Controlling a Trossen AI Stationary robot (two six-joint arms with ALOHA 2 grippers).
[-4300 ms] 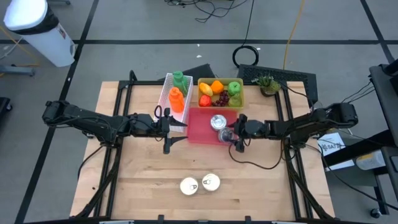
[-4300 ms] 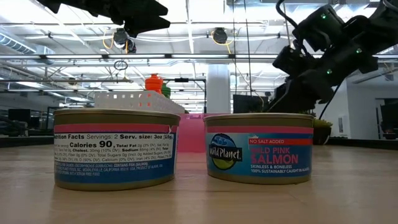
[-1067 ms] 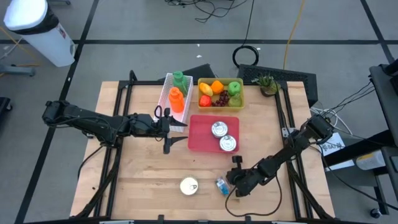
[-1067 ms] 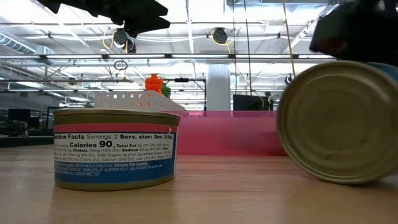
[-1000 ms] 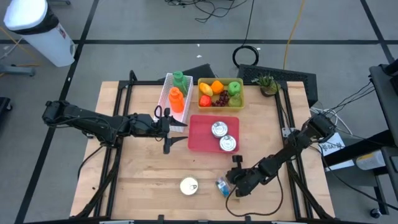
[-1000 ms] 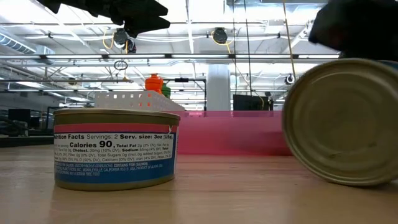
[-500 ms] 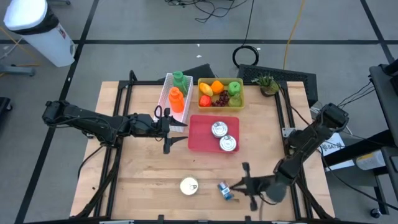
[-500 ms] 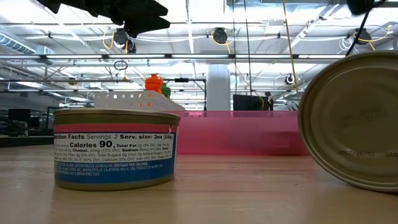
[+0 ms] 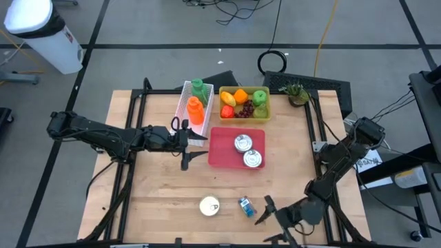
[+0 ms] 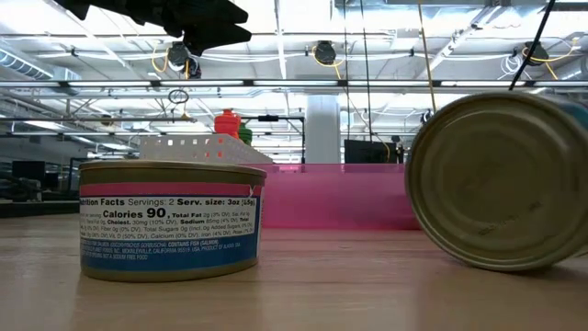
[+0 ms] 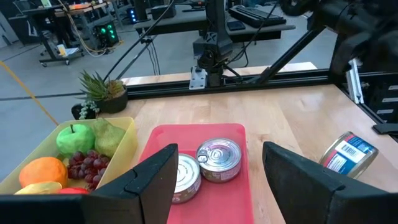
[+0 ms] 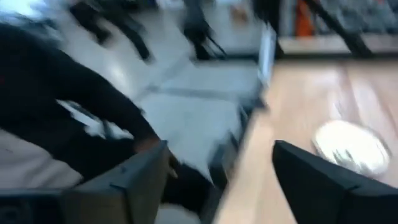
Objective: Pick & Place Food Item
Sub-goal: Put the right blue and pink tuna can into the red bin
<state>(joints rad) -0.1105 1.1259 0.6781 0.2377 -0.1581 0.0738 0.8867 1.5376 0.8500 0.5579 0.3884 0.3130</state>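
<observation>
From above, our left gripper (image 9: 185, 141) hangs over the middle of the surface (image 9: 158, 193), fingers parted around nothing, just beside the pink tray (image 9: 224, 148). Its wrist view shows two cans (image 11: 219, 159) lying flat in that tray and the fruit bin (image 11: 115, 149) next to it. Near the front edge an upright can (image 9: 209, 205) stands, then a tipped can (image 9: 246, 206) on its side (the low view shows its bare end). Our right gripper (image 9: 267, 211) sits just beside it at the front edge, jaws spread and empty.
</observation>
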